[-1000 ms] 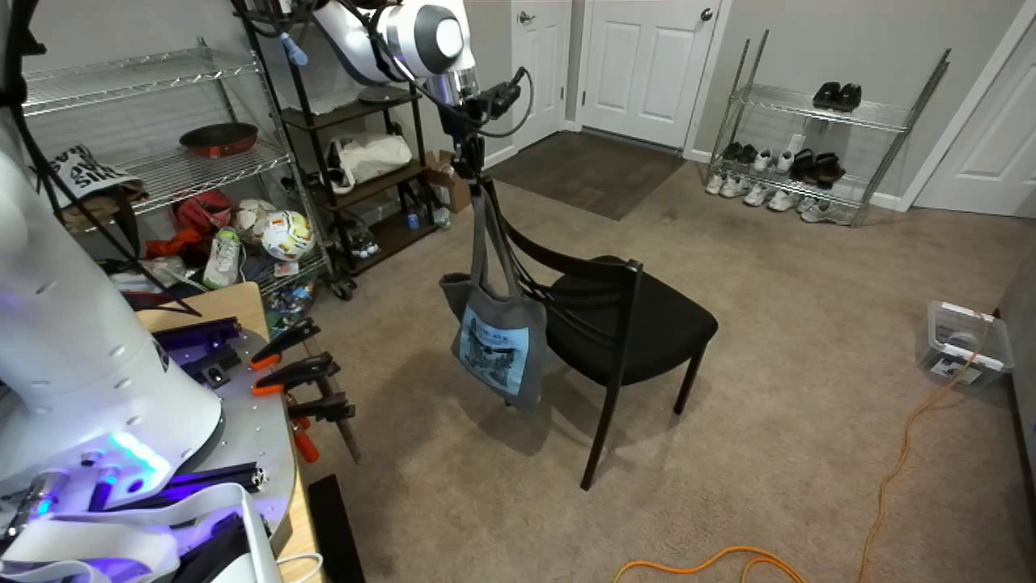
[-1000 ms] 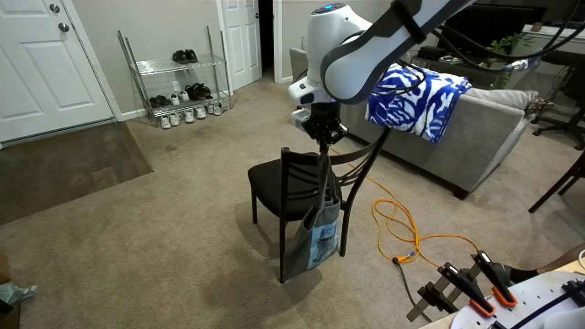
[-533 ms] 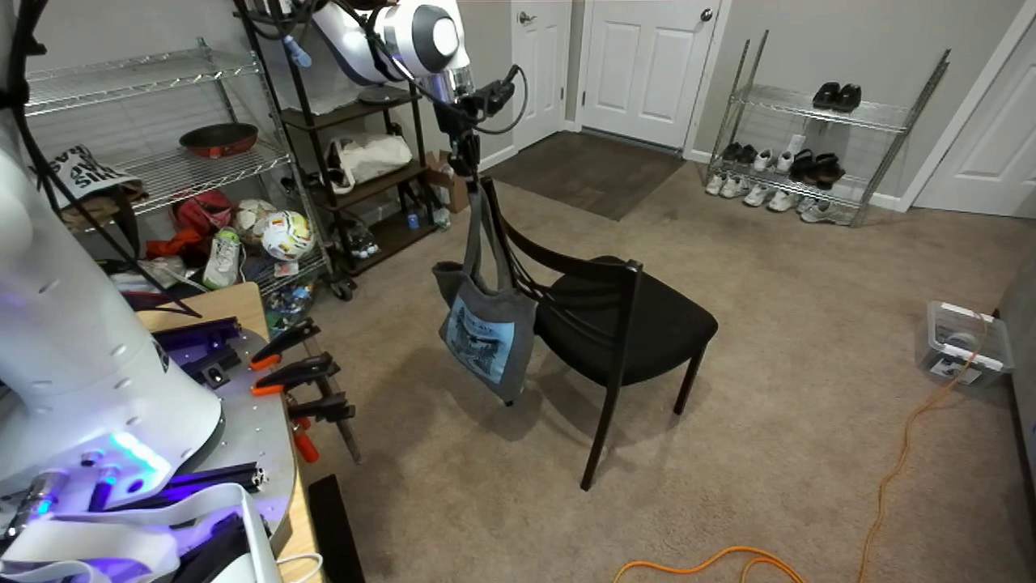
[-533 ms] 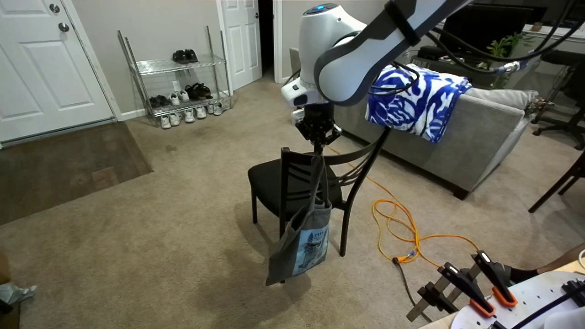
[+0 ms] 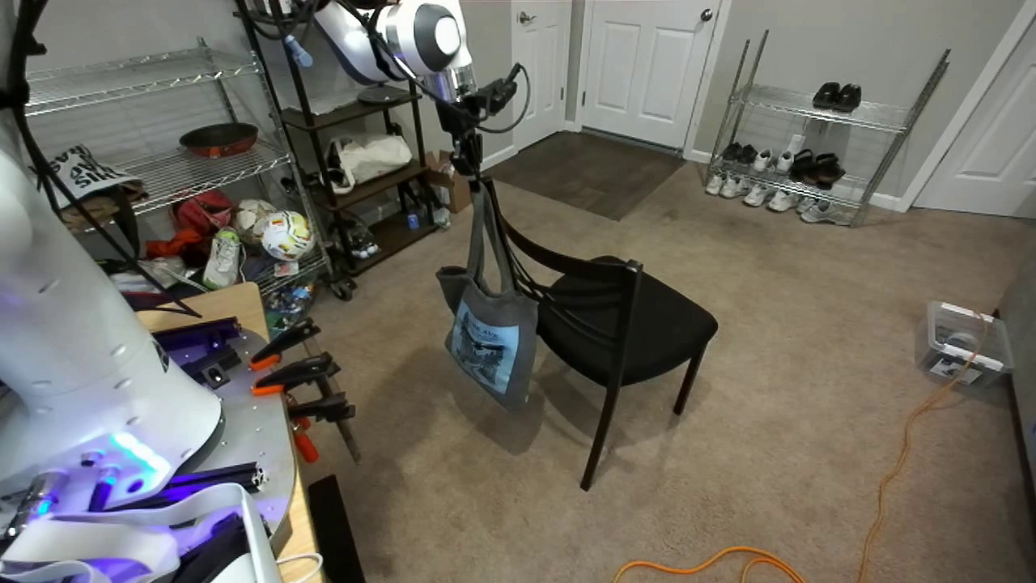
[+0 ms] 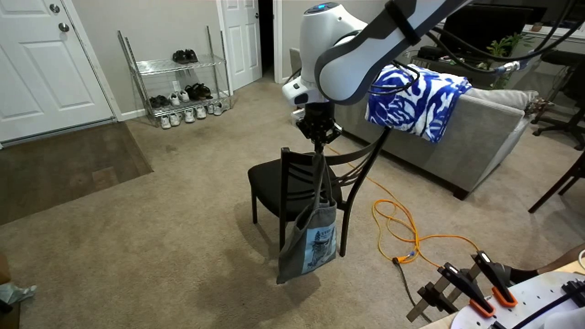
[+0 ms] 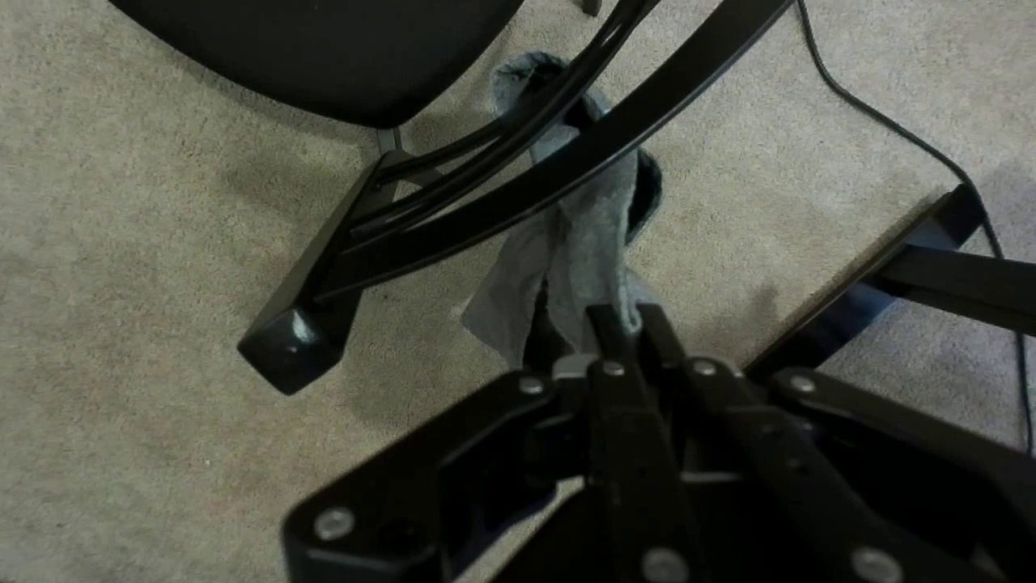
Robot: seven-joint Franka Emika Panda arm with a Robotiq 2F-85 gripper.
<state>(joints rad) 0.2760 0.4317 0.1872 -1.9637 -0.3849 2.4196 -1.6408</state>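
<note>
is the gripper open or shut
Shut: the gripper pinches the bag by its straps, visible between the fingertips in the wrist view.

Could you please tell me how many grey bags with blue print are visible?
1: the grey bag hangs by its straps from the closed gripper, beside the black chair. More could be hidden from these views.

Surroundings: shoe rack (image 6: 157,67), wire shelving (image 5: 146,87), sofa (image 6: 480,141), orange cord (image 5: 732,550).
Rack: black shoes (image 6: 184,56) on top shelf, mixed light and dark pairs lower down. Shelving: red-sided pan (image 5: 218,141) beneath the top shelf, patterned ball (image 5: 287,235) further down. Sofa grey; blue-and-white blanket (image 6: 425,105) draped over it. Cord lies in loops on beige carpet (image 6: 183,237); clear plastic bin (image 5: 963,340) near sofa.
</note>
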